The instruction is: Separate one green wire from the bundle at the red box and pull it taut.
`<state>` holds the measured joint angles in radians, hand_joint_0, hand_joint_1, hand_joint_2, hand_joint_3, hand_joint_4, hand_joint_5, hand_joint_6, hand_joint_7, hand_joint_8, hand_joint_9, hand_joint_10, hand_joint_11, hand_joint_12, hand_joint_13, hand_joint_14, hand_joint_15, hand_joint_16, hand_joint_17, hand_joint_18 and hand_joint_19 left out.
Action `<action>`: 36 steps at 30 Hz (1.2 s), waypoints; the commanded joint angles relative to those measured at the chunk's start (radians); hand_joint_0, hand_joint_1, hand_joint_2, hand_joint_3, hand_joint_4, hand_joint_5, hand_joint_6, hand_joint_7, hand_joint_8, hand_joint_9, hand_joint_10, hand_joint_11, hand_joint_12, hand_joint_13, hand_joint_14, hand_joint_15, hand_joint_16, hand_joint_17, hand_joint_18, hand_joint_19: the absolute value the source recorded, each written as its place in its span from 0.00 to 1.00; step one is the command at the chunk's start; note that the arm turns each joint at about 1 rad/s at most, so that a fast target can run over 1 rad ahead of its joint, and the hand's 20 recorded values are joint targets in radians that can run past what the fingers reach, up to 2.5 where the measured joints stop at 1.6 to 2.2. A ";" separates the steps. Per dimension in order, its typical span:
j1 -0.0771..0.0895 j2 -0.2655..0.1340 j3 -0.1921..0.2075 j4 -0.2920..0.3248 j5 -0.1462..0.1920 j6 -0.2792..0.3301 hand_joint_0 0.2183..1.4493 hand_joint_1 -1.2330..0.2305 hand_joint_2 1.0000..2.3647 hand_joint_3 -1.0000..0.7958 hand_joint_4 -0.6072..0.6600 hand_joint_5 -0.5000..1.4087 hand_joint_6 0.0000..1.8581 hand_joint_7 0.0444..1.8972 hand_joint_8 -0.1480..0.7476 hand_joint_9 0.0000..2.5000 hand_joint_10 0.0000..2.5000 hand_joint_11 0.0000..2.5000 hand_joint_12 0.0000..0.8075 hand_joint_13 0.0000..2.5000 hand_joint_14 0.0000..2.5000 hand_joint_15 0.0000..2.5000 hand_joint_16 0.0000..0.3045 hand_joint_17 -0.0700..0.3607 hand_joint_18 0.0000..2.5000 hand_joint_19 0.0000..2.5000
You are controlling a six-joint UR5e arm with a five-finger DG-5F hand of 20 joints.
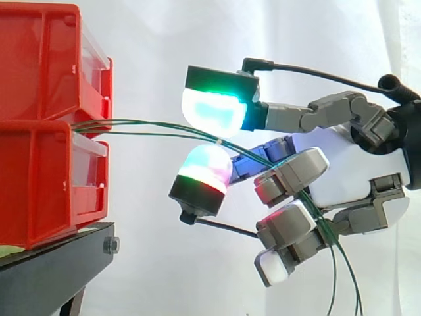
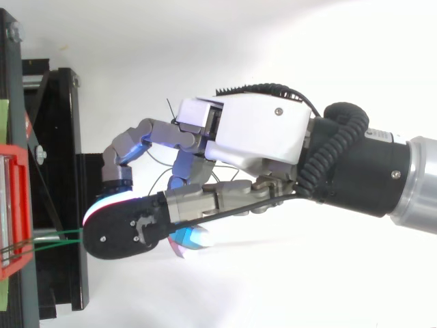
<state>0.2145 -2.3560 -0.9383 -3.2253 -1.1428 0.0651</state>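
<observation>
The hand (image 1: 348, 164) has thin green wires (image 1: 197, 135) between glowing pads (image 1: 210, 108), strands running level toward the stacked red plastic boxes (image 1: 39, 118).

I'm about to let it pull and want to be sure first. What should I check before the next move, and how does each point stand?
1. Green wires anchored at the red bins: ok, they emerge between the stacked bins.
2. Wires in the hand: ok, they pass between two glowing pads and through its curled fingers.
3. One wire alone: not ok, several strands run together.
4. Tension: not ok, the strands bow.
5. Room to pull back: ok, a gap separates pads from bins.
</observation>
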 commanded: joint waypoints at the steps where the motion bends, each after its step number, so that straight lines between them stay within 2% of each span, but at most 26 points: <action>1: 0.002 0.000 0.000 0.001 0.000 -0.002 0.23 0.53 0.00 0.28 0.57 0.19 0.49 0.54 0.46 0.62 0.00 0.63 0.47 0.54 0.01 0.39 0.18 0.46 0.36 0.28; 4: 0.003 0.000 0.000 0.001 0.000 -0.001 0.23 0.46 0.00 0.28 0.57 0.19 0.49 0.54 0.46 0.62 0.00 0.63 0.47 0.54 0.01 0.39 0.18 0.45 0.36 0.28; 6: 0.002 0.001 0.000 0.002 0.000 -0.001 0.23 0.45 0.00 0.28 0.57 0.19 0.49 0.53 0.46 0.63 0.00 0.63 0.47 0.54 0.01 0.39 0.18 0.45 0.36 0.28; 17: 0.006 0.000 0.000 0.002 0.000 -0.001 0.21 0.50 0.00 0.28 0.57 0.19 0.48 0.54 0.49 0.66 0.00 0.63 0.48 0.56 0.01 0.40 0.19 0.47 0.38 0.28; 21: 0.008 0.000 0.000 -0.001 0.000 0.001 0.17 0.50 0.00 0.28 0.58 0.19 0.48 0.52 0.50 0.69 0.00 0.69 0.52 0.58 0.01 0.40 0.21 0.49 0.40 0.27; 22: 0.008 0.001 0.000 -0.001 0.000 0.001 0.17 0.50 0.00 0.28 0.59 0.19 0.48 0.51 0.49 0.68 0.04 0.68 0.52 0.58 0.01 0.41 0.21 0.50 0.40 0.27; 23: 0.008 0.000 0.000 -0.001 0.000 0.001 0.15 0.50 0.00 0.28 0.61 0.17 0.48 0.46 0.50 0.63 0.20 0.58 0.53 0.59 0.01 0.41 0.22 0.51 0.41 0.26; 25: 0.008 0.001 0.000 -0.002 0.000 0.001 0.14 0.49 0.00 0.28 0.65 0.17 0.46 0.42 0.51 0.60 0.24 0.54 0.55 0.58 0.01 0.41 0.23 0.53 0.40 0.26; 26: 0.008 0.000 0.000 -0.002 0.000 0.002 0.14 0.48 0.00 0.28 0.65 0.16 0.46 0.41 0.52 0.59 0.24 0.53 0.55 0.58 0.01 0.41 0.23 0.53 0.40 0.26; 28: 0.008 0.001 0.000 -0.002 0.000 0.004 0.15 0.45 0.00 0.28 0.67 0.17 0.41 0.41 0.51 0.55 0.08 0.56 0.53 0.55 0.01 0.41 0.22 0.52 0.38 0.27; 30: 0.008 0.001 0.000 -0.001 0.000 0.004 0.18 0.42 0.00 0.28 0.66 0.17 0.37 0.47 0.50 0.54 0.00 0.58 0.51 0.53 0.01 0.40 0.21 0.50 0.36 0.27; 34: 0.008 0.001 0.000 -0.002 -0.005 0.006 0.26 0.38 0.00 0.28 0.62 0.18 0.35 0.52 0.44 0.51 0.00 0.56 0.46 0.50 0.01 0.39 0.18 0.45 0.33 0.28; 36: 0.008 0.003 0.000 -0.008 -0.014 0.006 0.28 0.37 0.00 0.28 0.61 0.17 0.38 0.48 0.44 0.51 0.01 0.55 0.45 0.50 0.01 0.39 0.18 0.45 0.32 0.28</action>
<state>0.2224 -2.3549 -0.9388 -3.2273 -1.1470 0.0701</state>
